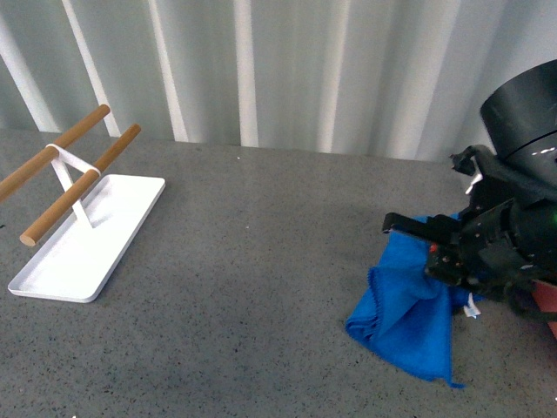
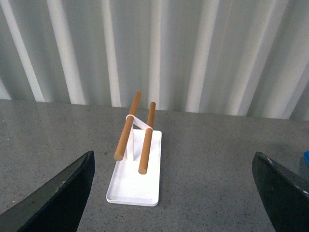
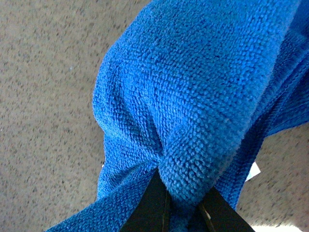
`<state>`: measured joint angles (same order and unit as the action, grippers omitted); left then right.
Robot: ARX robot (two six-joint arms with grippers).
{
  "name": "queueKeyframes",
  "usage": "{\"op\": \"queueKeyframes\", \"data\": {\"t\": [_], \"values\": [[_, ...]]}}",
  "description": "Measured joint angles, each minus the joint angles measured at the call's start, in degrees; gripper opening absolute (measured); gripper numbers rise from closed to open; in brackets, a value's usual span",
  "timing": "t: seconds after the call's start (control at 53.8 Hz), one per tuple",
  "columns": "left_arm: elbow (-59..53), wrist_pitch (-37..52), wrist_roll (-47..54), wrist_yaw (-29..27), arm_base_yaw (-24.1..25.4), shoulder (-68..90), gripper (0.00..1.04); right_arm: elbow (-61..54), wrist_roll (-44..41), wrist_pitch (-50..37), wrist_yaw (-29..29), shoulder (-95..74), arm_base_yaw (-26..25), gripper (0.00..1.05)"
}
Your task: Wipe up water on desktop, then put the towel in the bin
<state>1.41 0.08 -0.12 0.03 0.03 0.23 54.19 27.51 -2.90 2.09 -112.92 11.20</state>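
The blue towel (image 1: 405,322) hangs bunched from my right gripper (image 1: 448,261) at the right, its lower folds resting on the dark grey speckled desktop (image 1: 261,287). In the right wrist view the gripper (image 3: 183,212) is shut on a thick fold of the towel (image 3: 193,96), and the white label (image 3: 254,170) shows at its edge. A small reddish-pink patch (image 1: 548,305) at the right edge, behind the arm, may be the bin; most of it is hidden. My left gripper (image 2: 171,203) is open and empty above the desktop, facing the white tray. I see no water.
A flat white tray with two wooden rails (image 1: 87,235) stands at the left of the desktop and also shows in the left wrist view (image 2: 135,183). A white corrugated wall (image 1: 261,70) closes off the back.
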Motion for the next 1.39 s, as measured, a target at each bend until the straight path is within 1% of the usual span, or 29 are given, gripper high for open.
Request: {"op": "queueKeyframes", "data": {"t": [0.074, 0.204, 0.372, 0.594, 0.706, 0.743, 0.836, 0.91, 0.985, 1.152, 1.393], "values": [[0.0, 0.0, 0.0, 0.0, 0.0, 0.0, 0.98, 2.8, -1.7, 0.7, 0.5, -1.3, -1.3, 0.05], [0.0, 0.0, 0.0, 0.0, 0.0, 0.0, 0.98, 7.6, -3.4, 1.1, 0.5, -4.8, -2.0, 0.05], [0.0, 0.0, 0.0, 0.0, 0.0, 0.0, 0.98, 14.7, -4.8, -1.9, -2.4, -10.7, -1.4, 0.05], [0.0, 0.0, 0.0, 0.0, 0.0, 0.0, 0.98, 23.7, -8.3, -1.7, -6.3, -16.4, 2.2, 0.05], [0.0, 0.0, 0.0, 0.0, 0.0, 0.0, 0.98, 25.4, -9.9, -0.4, -8.5, -17.3, 5.3, 0.05], [0.0, 0.0, 0.0, 0.0, 0.0, 0.0, 0.98, 25.4, -11.0, -0.2, -9.7, -17.3, 7.4, 0.05], [0.0, 0.0, 0.0, 0.0, 0.0, 0.0, 0.98, 22.5, -13.3, -0.9, -12.8, -16.3, 12.0, 0.05], [0.0, 0.0, 0.0, 0.0, 0.0, 0.0, 0.98, 16.8, -15.5, -0.7, -14.6, -13.4, 15.5, 0.05], [0.0, 0.0, 0.0, 0.0, 0.0, 0.0, 0.98, 11.2, -18.3, 1.9, -15.9, -8.7, 16.9, 0.05], [0.0, 0.0, 0.0, 0.0, 0.0, 0.0, 0.98, 0.4, -25.4, 5.7, -16.0, 3.3, 15.6, 0.05], [0.0, 0.0, 0.0, 0.0, 0.0, 0.0, 0.98, -6.7, -31.6, 9.7, -17.5, 13.8, 11.7, 0.05]]}}
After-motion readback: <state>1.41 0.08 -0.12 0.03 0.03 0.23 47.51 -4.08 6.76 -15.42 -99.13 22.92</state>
